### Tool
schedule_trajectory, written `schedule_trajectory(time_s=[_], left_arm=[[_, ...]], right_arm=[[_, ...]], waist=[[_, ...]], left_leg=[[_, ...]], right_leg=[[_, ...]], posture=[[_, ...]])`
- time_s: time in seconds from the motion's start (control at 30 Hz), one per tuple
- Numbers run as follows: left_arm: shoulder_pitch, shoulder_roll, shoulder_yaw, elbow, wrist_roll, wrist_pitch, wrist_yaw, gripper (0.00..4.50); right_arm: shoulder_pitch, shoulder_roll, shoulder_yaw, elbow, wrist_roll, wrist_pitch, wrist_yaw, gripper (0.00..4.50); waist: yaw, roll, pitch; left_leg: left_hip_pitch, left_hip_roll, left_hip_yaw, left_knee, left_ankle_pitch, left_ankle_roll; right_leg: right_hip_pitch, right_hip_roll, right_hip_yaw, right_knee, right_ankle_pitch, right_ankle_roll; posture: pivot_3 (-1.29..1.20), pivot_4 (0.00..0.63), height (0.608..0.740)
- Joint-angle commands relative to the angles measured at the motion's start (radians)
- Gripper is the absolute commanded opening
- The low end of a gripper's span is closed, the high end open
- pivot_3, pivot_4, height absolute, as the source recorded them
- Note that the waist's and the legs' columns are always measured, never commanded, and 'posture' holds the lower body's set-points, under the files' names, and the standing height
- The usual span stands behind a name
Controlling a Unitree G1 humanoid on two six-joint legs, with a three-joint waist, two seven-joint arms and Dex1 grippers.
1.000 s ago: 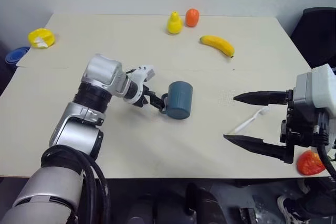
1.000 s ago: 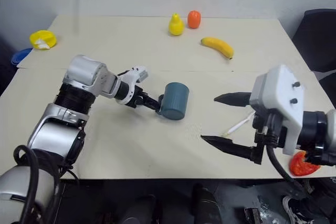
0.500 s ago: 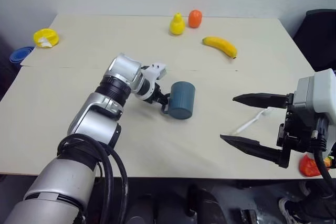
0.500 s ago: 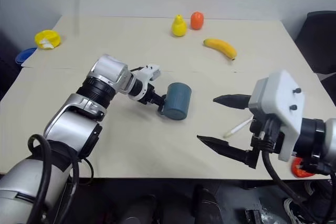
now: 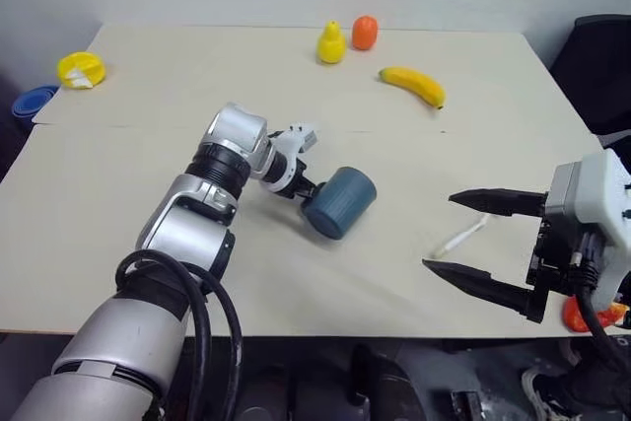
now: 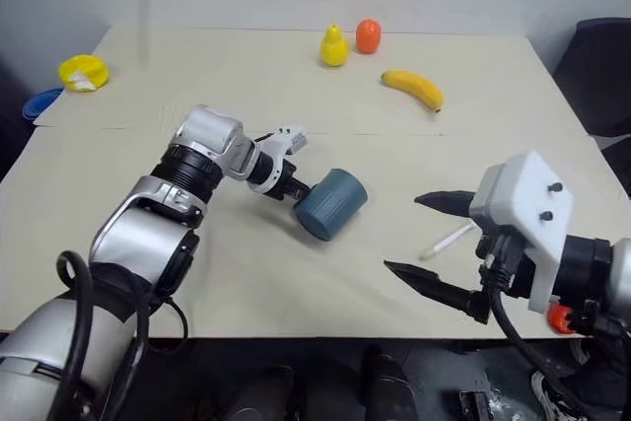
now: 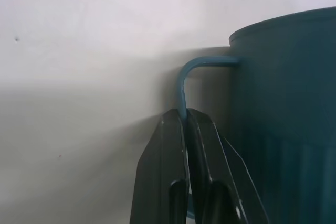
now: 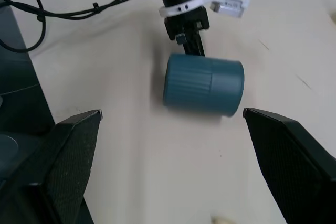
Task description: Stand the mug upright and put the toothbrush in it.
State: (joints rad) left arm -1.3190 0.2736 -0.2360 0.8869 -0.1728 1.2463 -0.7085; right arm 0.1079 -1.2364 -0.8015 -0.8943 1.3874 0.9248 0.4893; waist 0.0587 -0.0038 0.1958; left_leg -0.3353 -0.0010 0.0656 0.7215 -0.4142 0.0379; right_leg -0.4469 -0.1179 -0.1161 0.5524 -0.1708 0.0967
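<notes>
- Cream table (image 5: 148, 145), two boards butted along a seam, grey wall behind; working surface for all items below.
- Blue dish (image 5: 30, 103), far left, partly past the table edge. Well apart from the work.
- Yellow piece (image 5: 78, 69), far left corner, beside the dish. Idle.
- Left gripper (image 5: 306, 192), left of centre. Fingers (image 7: 173, 145) pinched tight on the thin loop handle (image 7: 184, 85); the left wrist view shows the loop passing between them. Judged purpose: the handle serves as a lever for tipping the body up onto its base.
- Mug (image 5: 338, 202), table centre, tilted over with one end raised and turned toward the right, not yet upright. Whether it touches the table cannot be told. Inside not visible.
- Pear (image 5: 329, 43) and orange fruit (image 5: 364, 32), far edge, just beside each other. Clear of both arms.
- Banana (image 5: 411, 85), far side, right of centre. Well apart from the mug.
- Toothbrush (image 5: 461, 238), right of the mug, flat on the table, slanting. It lies between the two spread fingers of the right gripper as seen from the head.
- Right gripper (image 5: 483, 248), near right edge, jaws spread wide and empty, above the table. Judged to be waiting until the mug stands.
- Strawberry (image 5: 582, 315), near right corner, partly behind the right gripper's housing.
- Obstruction: none between mug and toothbrush; bare table separates them.
</notes>
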Motion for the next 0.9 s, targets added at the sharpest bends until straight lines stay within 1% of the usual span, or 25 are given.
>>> schedule_trajectory(time_s=[0.03,0.1,0.13,0.17,0.23,0.27,0.3,0.4,0.47,0.53,0.67,0.8,0.83,0.9], left_arm=[[0.062,0.049,0.118,-0.163,-0.014,-0.190,0.054,0.03],[0.170,0.041,0.232,-0.360,-0.040,-0.442,0.117,0.03],[0.225,0.023,0.283,-0.450,-0.054,-0.532,0.154,0.03],[0.278,0.000,0.318,-0.524,-0.065,-0.584,0.192,0.03],[0.397,-0.031,0.319,-0.648,-0.044,-0.739,0.220,0.03],[0.457,-0.032,0.289,-0.696,-0.007,-0.850,0.220,0.03],[0.510,-0.043,0.269,-0.734,0.017,-0.922,0.234,0.03],[0.634,-0.112,0.232,-0.792,0.065,-1.022,0.329,0.03],[0.694,-0.143,0.202,-0.784,0.116,-1.143,0.374,0.03],[0.728,-0.167,0.194,-0.740,0.146,-1.199,0.420,0.03],[0.761,-0.180,0.189,-0.700,0.149,-1.217,0.433,0.03],[0.804,-0.160,0.185,-0.756,0.121,-1.210,0.391,1.00],[0.820,-0.150,0.185,-0.782,0.116,-1.200,0.377,1.39],[0.849,-0.133,0.188,-0.830,0.113,-1.178,0.366,2.03]], right_arm=[[0.032,0.035,-0.080,0.009,-0.043,0.018,-0.003,4.50],[0.057,0.062,-0.107,0.023,-0.056,0.026,-0.018,4.50],[0.067,0.075,-0.115,0.029,-0.066,0.026,-0.024,4.50],[0.074,0.084,-0.116,0.034,-0.077,0.026,-0.030,4.50],[0.080,0.093,-0.105,0.041,-0.098,0.021,-0.036,4.50],[0.079,0.095,-0.099,0.043,-0.106,0.019,-0.037,4.50],[0.074,0.096,-0.092,0.047,-0.111,0.016,-0.037,4.50],[0.053,0.093,-0.069,0.070,-0.124,0.009,-0.033,4.50],[0.040,0.089,-0.057,0.085,-0.133,0.009,-0.029,4.50],[0.032,0.087,-0.052,0.096,-0.135,0.013,-0.027,4.50],[0.032,0.084,-0.056,0.101,-0.133,0.033,-0.016,4.50],[0.042,0.104,-0.058,0.102,-0.119,0.038,-0.021,4.50],[0.041,0.111,-0.045,0.101,-0.122,0.033,-0.026,4.50],[0.035,0.123,-0.016,0.102,-0.133,0.021,-0.035,4.50]], waist=[[-0.007,0.000,0.000],[-0.011,0.000,0.000],[-0.009,0.000,0.000],[-0.008,0.000,0.000],[-0.005,0.000,0.000],[-0.004,0.000,0.000],[-0.004,0.000,0.000],[0.001,0.000,0.000],[0.004,0.000,0.000],[0.003,0.000,0.000],[0.001,0.000,0.000],[-0.006,0.000,0.000],[-0.006,0.000,0.000],[-0.007,0.000,0.000]], left_leg=[[0.000,0.000,0.000,0.000,0.000,0.000],[0.001,0.001,0.000,0.000,0.000,-0.002],[0.001,0.002,0.000,0.000,0.001,-0.003],[-0.001,0.001,0.000,0.000,0.001,-0.004],[-0.001,0.001,0.000,0.000,0.001,-0.005],[-0.001,0.001,0.001,-0.001,0.001,-0.005],[0.000,0.000,0.002,-0.001,0.001,-0.005],[0.001,-0.001,0.003,0.001,0.001,-0.004],[0.000,-0.001,0.003,0.003,0.002,-0.003],[0.001,-0.001,0.003,0.003,0.001,-0.001],[0.000,0.000,0.004,0.003,0.001,0.002],[0.000,0.001,0.004,0.003,0.000,0.002],[0.000,0.001,0.004,0.003,0.000,0.003],[0.000,0.001,0.004,0.003,0.000,0.003]], right_leg=[[-0.001,0.000,0.000,0.000,0.000,0.000],[-0.003,0.000,0.001,0.002,0.000,0.000],[-0.004,-0.001,0.002,0.002,0.000,0.000],[-0.006,-0.001,0.005,0.003,0.000,0.000],[-0.007,-0.002,0.006,0.003,0.000,-0.001],[-0.007,-0.001,0.005,0.003,0.000,-0.001],[-0.007,-0.001,0.003,0.003,0.000,-0.001],[-0.005,0.000,0.003,0.002,0.001,0.000],[-0.003,0.000,0.003,0.000,0.003,0.002],[-0.001,0.000,0.004,-0.002,0.004,0.001],[-0.001,0.000,0.005,-0.001,0.005,0.001],[-0.001,0.001,0.005,-0.001,0.005,0.001],[-0.001,0.001,0.005,-0.001,0.005,0.000],[-0.001,0.001,0.005,-0.002,0.005,0.000]], posture=[[0.00,0.150,0.740],[0.00,0.150,0.740],[0.00,0.150,0.740],[0.00,0.150,0.740],[0.00,0.150,0.740],[0.00,0.150,0.740],[0.00,0.150,0.740],[0.00,0.150,0.740],[0.00,0.150,0.740],[0.00,0.150,0.740],[0.00,0.150,0.740],[0.00,0.150,0.740],[0.00,0.150,0.740],[0.00,0.150,0.740]])
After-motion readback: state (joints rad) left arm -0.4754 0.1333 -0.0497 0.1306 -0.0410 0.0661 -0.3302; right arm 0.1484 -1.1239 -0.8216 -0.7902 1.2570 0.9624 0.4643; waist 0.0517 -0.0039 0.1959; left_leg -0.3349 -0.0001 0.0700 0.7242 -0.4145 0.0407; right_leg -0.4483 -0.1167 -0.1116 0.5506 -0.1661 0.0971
